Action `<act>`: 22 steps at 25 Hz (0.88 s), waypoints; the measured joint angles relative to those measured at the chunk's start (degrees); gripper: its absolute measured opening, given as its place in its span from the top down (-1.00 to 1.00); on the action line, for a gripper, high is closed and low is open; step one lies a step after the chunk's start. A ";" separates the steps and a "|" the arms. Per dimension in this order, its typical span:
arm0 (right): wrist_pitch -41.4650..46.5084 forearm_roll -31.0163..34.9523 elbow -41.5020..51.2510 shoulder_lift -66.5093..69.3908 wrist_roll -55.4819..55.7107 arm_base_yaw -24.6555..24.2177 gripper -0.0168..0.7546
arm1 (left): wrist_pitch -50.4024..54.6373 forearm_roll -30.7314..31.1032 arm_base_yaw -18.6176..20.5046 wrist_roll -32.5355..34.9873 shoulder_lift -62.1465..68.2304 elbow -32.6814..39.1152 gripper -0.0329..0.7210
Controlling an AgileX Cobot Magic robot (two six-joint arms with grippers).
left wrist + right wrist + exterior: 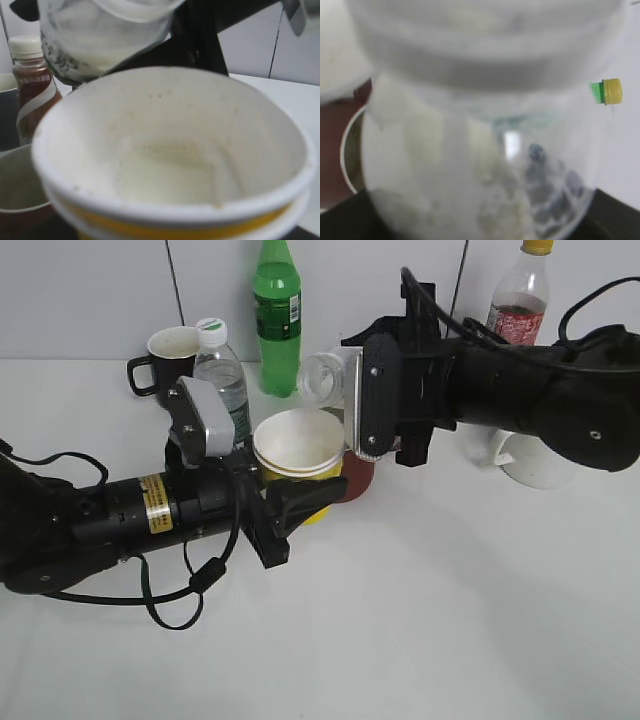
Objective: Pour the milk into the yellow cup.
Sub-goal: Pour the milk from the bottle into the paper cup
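My left gripper (pixel 297 498) is shut on the yellow cup (pixel 298 445) and holds it upright at mid-table. The cup fills the left wrist view (pixel 170 150), with only its pale bottom showing inside. My right gripper (pixel 352 390) is shut on the milk bottle (pixel 322 377). It holds the bottle tipped on its side just above the cup's far rim, mouth toward the cup. The bottle shows above the cup in the left wrist view (pixel 100 35) and fills the right wrist view (pixel 480 165), with no milk visible inside. No stream is visible.
A dark red mug (pixel 360 478) stands right behind the cup. A capped water bottle (pixel 222 375), a black mug (pixel 165 360) and a green bottle (pixel 277 315) stand at the back left. A red-labelled bottle (pixel 520 300) and a white mug (pixel 530 462) are at the right. A brown bottle (pixel 30 85) shows in the left wrist view.
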 joint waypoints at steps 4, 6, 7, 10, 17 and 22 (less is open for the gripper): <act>-0.61 1.83 0.00 0.00 -4.50 0.00 -0.19 | 0.00 0.00 0.00 0.00 0.00 0.00 -0.03; -1.46 2.02 0.00 0.00 -6.56 0.00 -0.19 | 0.00 0.00 0.00 0.00 0.00 0.00 -0.03; -1.70 2.33 0.00 0.00 -7.62 0.00 -0.19 | 0.00 0.00 0.00 0.00 0.00 0.00 -0.03; -2.40 3.00 0.00 0.00 -10.59 0.00 -0.19 | 0.00 0.00 0.00 0.00 0.00 0.00 -0.03; -4.34 3.46 0.00 0.00 -14.24 0.00 -0.19 | 0.00 0.11 0.00 -0.11 0.00 0.00 -0.03; -4.84 3.52 0.00 0.00 -16.67 0.00 -0.19 | 0.00 0.22 0.00 -0.11 0.00 0.00 -0.03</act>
